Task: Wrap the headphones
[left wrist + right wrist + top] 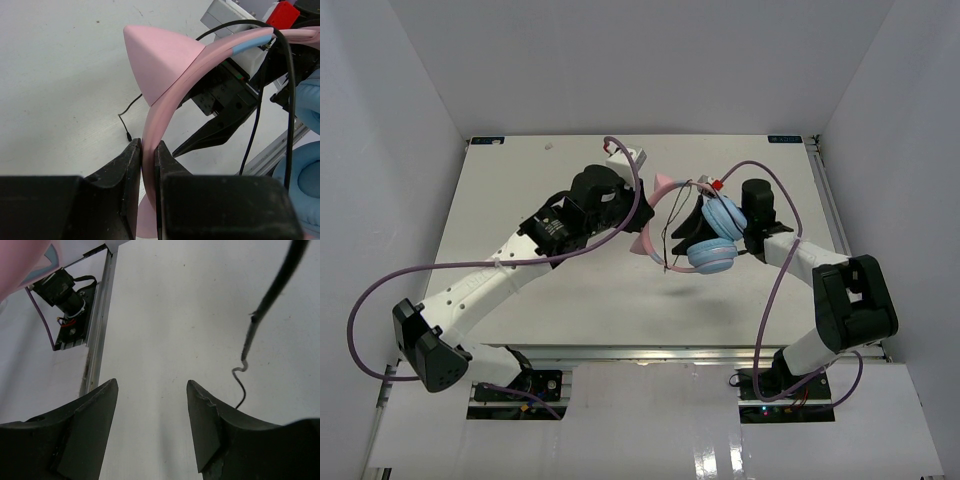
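Headphones (712, 256) hang in mid-air over the middle of the white counter (510, 210), held up between two robot arms. The left jaws are pressed onto the pink headband (165, 100), pinching it from both sides just below one of its cat-ear points (160, 55). From there the band arches up and away toward the right arm (840, 300).

The right jaws stand spread with nothing between them, and the right wrist view shows only bare counter in the gap. Seen from above, their black fingers (685, 228) sit just beside the two light-blue ear cups (725, 215), which lie close together near the right wrist. Whether the fingers touch the cups cannot be told.

A thin black cord (289, 100) crosses over the headband near its top and drops past the ear cups. In the right wrist view it hangs kinked to the right of the spread jaws. Its plug tip (128, 135) shows low over the counter in the left wrist view, and contact with the surface is unclear. Thick purple cables (380, 295) trail along both arms.
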Controlling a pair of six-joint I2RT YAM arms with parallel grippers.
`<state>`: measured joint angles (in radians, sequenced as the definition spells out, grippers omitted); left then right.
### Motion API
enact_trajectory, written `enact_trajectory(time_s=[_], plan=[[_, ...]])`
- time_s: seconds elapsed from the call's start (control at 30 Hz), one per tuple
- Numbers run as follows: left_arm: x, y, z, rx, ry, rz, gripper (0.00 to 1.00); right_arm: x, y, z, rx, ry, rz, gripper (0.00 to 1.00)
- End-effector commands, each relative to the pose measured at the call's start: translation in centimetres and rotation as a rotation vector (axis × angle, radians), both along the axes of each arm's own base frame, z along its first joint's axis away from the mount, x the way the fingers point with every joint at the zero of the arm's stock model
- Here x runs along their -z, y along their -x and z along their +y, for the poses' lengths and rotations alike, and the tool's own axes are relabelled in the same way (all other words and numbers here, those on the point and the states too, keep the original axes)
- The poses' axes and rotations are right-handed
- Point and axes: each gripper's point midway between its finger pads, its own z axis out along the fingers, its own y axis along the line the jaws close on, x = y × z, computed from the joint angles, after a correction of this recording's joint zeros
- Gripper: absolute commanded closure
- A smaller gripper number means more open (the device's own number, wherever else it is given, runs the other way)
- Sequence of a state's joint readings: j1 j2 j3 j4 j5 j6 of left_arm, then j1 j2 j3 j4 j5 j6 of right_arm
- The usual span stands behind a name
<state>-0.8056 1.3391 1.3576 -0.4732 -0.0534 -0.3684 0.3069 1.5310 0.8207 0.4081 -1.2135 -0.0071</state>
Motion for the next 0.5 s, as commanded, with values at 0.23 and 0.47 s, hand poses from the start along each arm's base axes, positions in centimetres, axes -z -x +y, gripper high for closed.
enact_trajectory(time_s=[0.23, 0.47], plan=[[-5.8, -0.2, -0.6, -0.027, 0.114, -0.061, 1.00, 1.0, -2.8, -1.2, 0.125, 0.028, -0.149, 0.32], [-5.7, -0.3, -0.5, -0.031, 0.103, -0.058, 1.00, 3.3, -3.0, -3.2, 0.152, 0.146, -0.217, 0.33]])
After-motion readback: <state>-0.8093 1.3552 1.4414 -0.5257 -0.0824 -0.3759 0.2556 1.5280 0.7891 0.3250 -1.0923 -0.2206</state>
